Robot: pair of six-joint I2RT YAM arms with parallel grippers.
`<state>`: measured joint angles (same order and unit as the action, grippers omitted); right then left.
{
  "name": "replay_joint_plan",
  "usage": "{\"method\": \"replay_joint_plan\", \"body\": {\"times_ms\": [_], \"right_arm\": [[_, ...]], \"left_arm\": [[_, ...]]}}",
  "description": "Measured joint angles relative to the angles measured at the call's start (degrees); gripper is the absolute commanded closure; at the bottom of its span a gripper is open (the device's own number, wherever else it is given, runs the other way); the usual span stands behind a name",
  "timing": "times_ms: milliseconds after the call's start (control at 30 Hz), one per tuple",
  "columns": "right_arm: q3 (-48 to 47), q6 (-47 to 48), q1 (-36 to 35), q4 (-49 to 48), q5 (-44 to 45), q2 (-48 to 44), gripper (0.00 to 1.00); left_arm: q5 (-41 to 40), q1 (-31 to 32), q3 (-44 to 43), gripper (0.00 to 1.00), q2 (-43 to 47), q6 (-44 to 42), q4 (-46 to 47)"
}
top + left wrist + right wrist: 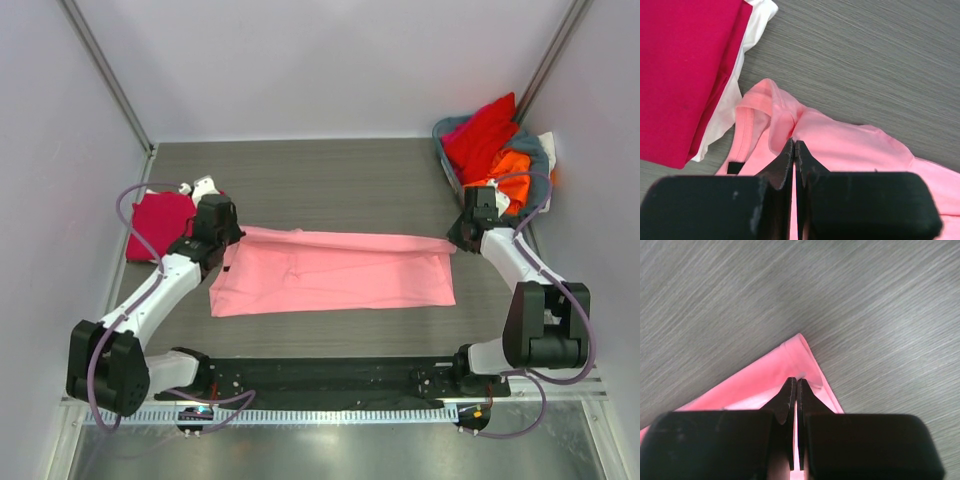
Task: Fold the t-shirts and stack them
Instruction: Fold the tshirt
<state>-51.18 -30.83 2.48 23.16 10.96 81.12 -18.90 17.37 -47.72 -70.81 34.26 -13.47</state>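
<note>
A light pink t-shirt (335, 272) lies folded lengthwise as a long band across the middle of the table. My left gripper (226, 238) is shut on its collar end (775, 120) at the left. My right gripper (462, 237) is shut on its far right corner (802, 357). A folded crimson t-shirt (160, 222) lies on a white one (757, 25) at the far left, just beyond the left gripper. Red (485, 130) and orange (510, 165) t-shirts are heaped in the basket at the back right.
The grey-blue basket (447, 165) stands in the back right corner, close behind my right gripper. White walls close in the table on the left, back and right. The black base rail (330, 375) runs along the near edge.
</note>
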Motion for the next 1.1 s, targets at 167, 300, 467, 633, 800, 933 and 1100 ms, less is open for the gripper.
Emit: {"method": "replay_joint_plan", "body": {"times_ms": [167,300,467,633,800,933,1100], "right_arm": [[3.0,-0.9,0.0,-1.3,-1.6,-1.8,0.99],[6.0,-1.4,0.0,-2.1,-2.2,-3.5,0.99],[9.5,-2.5,0.0,-2.9,-2.3,-6.6,0.99],[15.4,-4.6,0.0,-5.4,-2.3,-11.8,0.64],[21.7,-5.7,0.0,-7.7,-3.2,-19.9,0.40],[22.3,-5.7,-0.7,-10.5,-6.1,-23.3,0.40],[18.6,-5.5,-6.5,-13.2,-12.0,-20.1,0.41]], "left_arm": [[-0.4,0.3,2.8,1.00,3.2,0.3,0.4],[-0.6,0.5,5.9,1.00,5.2,1.1,0.5],[-0.5,0.6,9.8,1.00,7.9,2.6,0.6],[0.7,0.7,14.0,0.86,10.2,5.0,0.9],[2.5,1.3,18.2,0.47,13.5,7.2,0.0],[3.3,1.8,18.3,0.28,18.2,8.0,-1.0],[3.7,2.0,14.2,0.24,19.2,8.0,-3.1]]}}
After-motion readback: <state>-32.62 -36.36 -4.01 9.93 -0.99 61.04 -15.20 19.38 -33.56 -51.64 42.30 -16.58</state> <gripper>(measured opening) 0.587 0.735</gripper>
